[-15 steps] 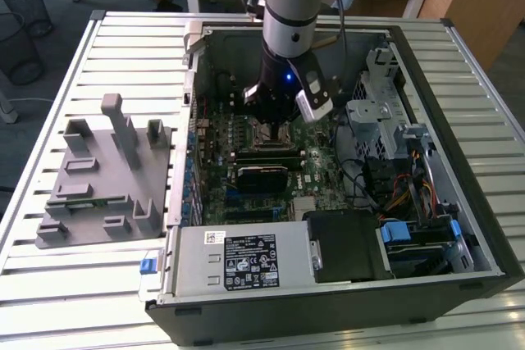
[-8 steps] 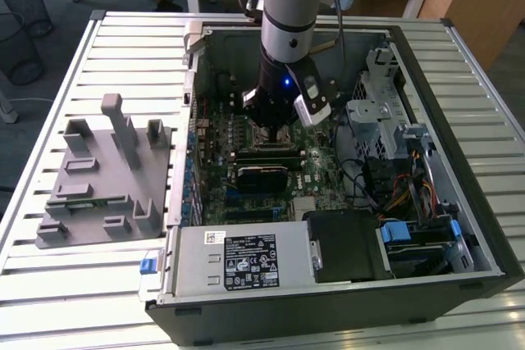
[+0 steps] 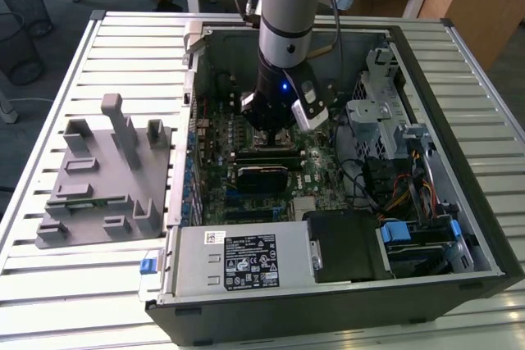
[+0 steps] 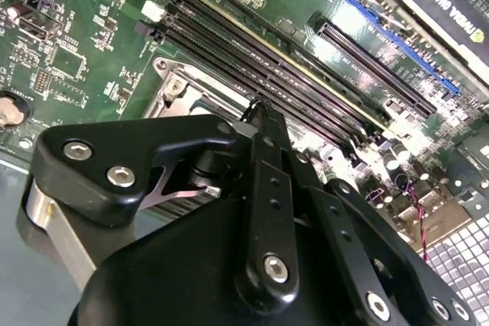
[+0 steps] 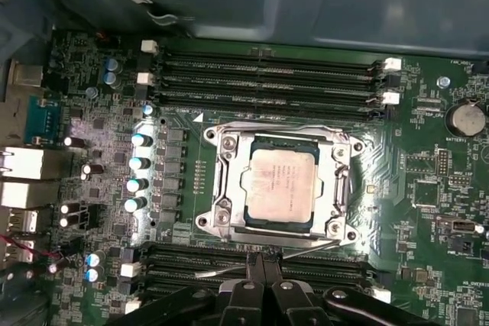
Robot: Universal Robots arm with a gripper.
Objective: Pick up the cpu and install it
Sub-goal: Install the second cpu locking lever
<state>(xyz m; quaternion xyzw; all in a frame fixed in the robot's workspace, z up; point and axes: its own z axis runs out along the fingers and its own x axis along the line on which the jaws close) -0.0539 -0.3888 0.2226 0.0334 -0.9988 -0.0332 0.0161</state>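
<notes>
The cpu (image 5: 279, 185), a flat silvery-grey square chip, lies seated in the metal-framed socket (image 5: 221, 143) on the green motherboard in the first wrist view. My gripper (image 5: 260, 265) hangs just off the socket's edge, over the memory slots beside it, its two black fingers pressed together with nothing between them. In the second wrist view the gripper (image 4: 256, 108) ends close above the board, with a corner of the socket (image 4: 179, 85) beside it. In the exterior view the gripper (image 3: 275, 125) reaches down into the open computer case (image 3: 426, 47) and covers the socket.
Long black memory slots (image 5: 267, 74) run along both sides of the socket. A graphics card (image 3: 262, 176), a power supply (image 3: 238, 260) and a drive cage with cables (image 3: 377, 112) crowd the case. A grey fixture plate (image 3: 107, 178) lies on the table at the exterior view's left.
</notes>
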